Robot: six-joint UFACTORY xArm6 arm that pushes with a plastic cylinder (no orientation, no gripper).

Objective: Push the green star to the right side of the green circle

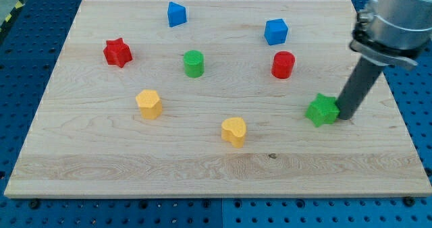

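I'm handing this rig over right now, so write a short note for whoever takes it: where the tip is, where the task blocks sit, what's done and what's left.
My tip: on the board, right against the green star's right-hand side in the view.
Green star: near the view's right edge, lower than the green circle.
Green circle: upper middle, far to the star's left.
Red cylinder stands between them, up and left of the star.
Done: star is on the circle's right, but far off and lower.
Left: push the star left and upward, close beside the circle, probably passing below the red cylinder.
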